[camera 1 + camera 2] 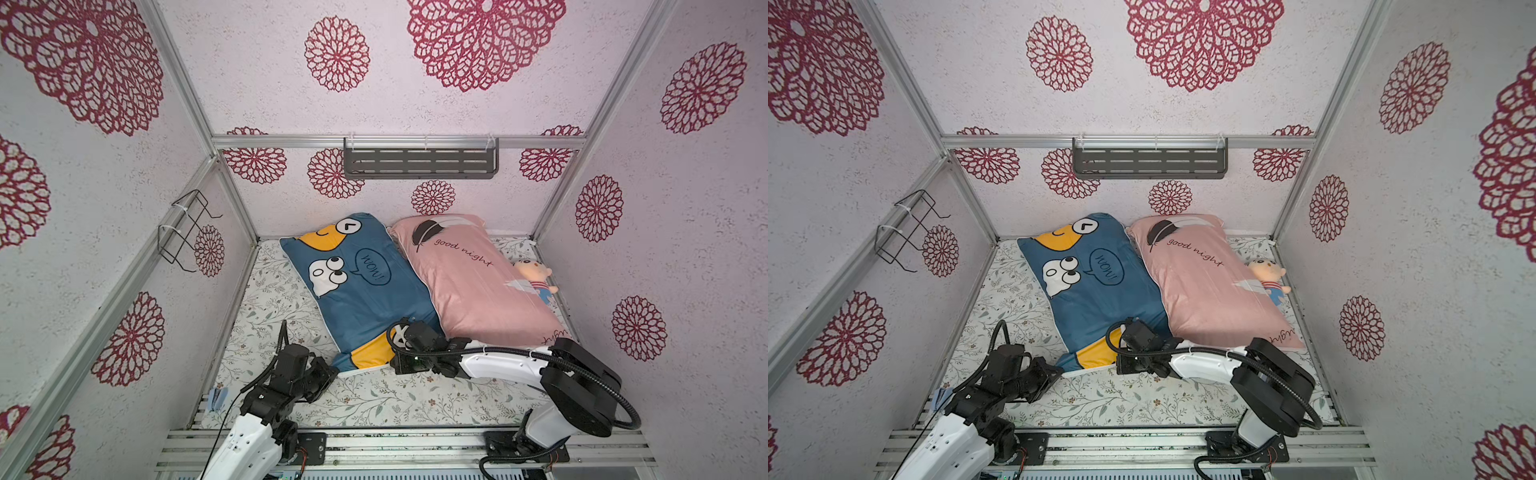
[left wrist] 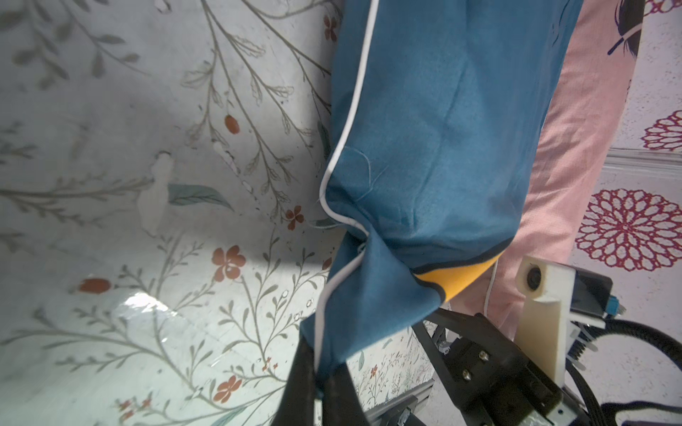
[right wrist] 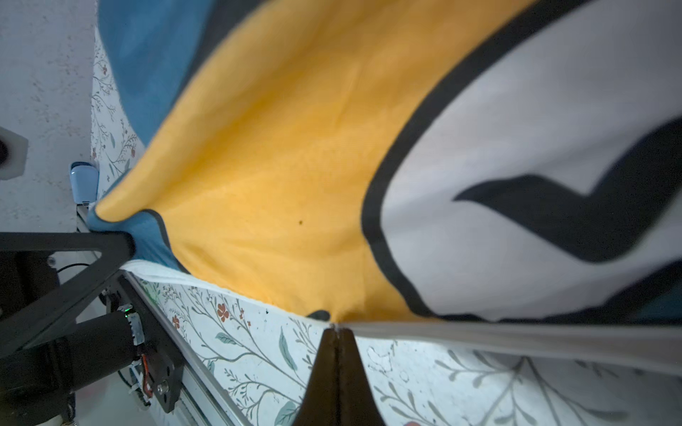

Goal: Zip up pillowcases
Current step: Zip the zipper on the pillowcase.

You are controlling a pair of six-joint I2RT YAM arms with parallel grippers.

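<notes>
The blue pillowcase [image 1: 365,291] [image 1: 1100,299] with cartoon faces and a "WOW!" bubble lies diagonally on the floral sheet, next to the pink "good night" pillowcase [image 1: 478,286] [image 1: 1208,291]. My left gripper [image 1: 336,370] [image 2: 321,372] is shut on the blue pillowcase's near-left corner, pinching blue cloth and white piping [image 2: 334,280]. My right gripper [image 1: 394,362] [image 3: 334,328] is shut with its tips pressed together on the white near edge of the blue pillowcase [image 3: 295,147], below the yellow patch. A small dark piece [image 3: 319,315] sits right beside those tips. The zip itself is not clearly seen.
A small plush doll [image 1: 536,276] lies against the pink pillowcase's right side. A grey slotted shelf [image 1: 419,160] hangs on the back wall and a wire rack [image 1: 187,228] on the left wall. A small light-blue object [image 1: 218,399] lies at the sheet's near-left corner.
</notes>
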